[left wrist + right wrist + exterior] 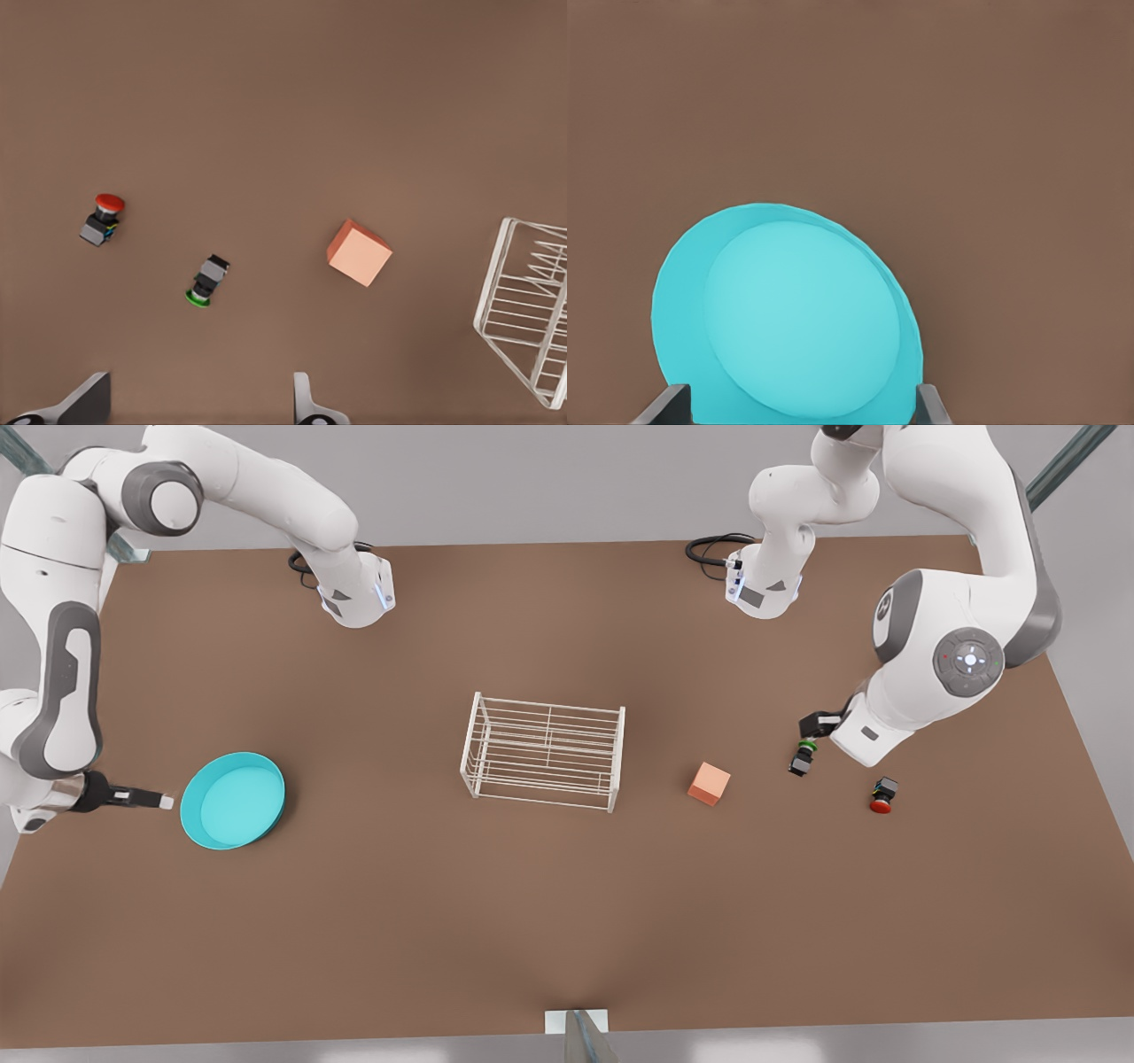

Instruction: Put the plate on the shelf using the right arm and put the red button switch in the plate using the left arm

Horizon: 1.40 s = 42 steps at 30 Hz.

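Front view: the turquoise plate lies flat on the worktop, right pincer spread open beside it. Left pincer, also open, hovers above the green-capped switch, near the red button switch.

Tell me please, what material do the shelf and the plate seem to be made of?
The shelf looks like thin metal wire with a white coating: slim parallel bars and open sides. The plate looks like smooth plastic or glazed ceramic, I cannot tell which: one even turquoise colour with a soft sheen.
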### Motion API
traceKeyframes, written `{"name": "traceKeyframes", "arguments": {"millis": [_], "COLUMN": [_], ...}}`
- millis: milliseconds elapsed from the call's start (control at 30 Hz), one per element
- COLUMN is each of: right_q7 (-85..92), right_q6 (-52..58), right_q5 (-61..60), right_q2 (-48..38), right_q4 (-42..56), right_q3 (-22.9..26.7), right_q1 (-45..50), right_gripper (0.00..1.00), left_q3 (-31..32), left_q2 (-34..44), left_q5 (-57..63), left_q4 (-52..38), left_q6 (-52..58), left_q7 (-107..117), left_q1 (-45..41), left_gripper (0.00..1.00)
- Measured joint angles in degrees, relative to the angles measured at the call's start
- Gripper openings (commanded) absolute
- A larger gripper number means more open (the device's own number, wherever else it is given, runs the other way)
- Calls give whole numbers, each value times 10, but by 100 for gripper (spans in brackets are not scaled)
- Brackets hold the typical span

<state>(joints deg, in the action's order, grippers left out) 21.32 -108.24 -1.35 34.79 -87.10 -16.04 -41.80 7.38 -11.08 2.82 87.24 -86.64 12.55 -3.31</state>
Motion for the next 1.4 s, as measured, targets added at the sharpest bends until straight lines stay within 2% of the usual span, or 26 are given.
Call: {"name": "traceKeyframes", "arguments": {"millis": [300,567,633,733,900,933,967,1067,1233,1400], "right_q7": [78,132,142,156,174,177,180,188,200,210], "right_q6": [-25,8,14,20,25,25,26,26,25,31], "right_q5": [15,27,32,35,36,37,37,37,36,36], "right_q2": [75,117,125,136,149,150,152,155,155,146], "right_q4": [46,43,43,43,43,43,43,44,45,49], "right_q3": [-6,-5,-5,-5,-4,-3,-2,0,1,2], "right_q1": [-8,-32,-33,-34,-35,-35,-35,-35,-35,-34], "right_gripper": [91,85,81,68,62,59,50,48,29,28], "left_q3": [-1,0,-1,-1,-1,-1,-1,-1,-7,-10], "left_q2": [0,0,0,0,0,0,0,12,21,23], "left_q5": [-12,-13,-13,-13,-12,-12,-12,-19,-31,-31], "left_q4": [0,0,0,-1,-2,-2,-2,21,39,39], "left_q6": [13,17,18,18,18,18,18,17,9,1], "left_q7": [0,0,0,0,0,0,0,0,0,0], "left_q1": [5,4,4,4,4,4,4,5,6,5], "left_gripper": [100,100,100,100,100,100,100,100,100,100]}}
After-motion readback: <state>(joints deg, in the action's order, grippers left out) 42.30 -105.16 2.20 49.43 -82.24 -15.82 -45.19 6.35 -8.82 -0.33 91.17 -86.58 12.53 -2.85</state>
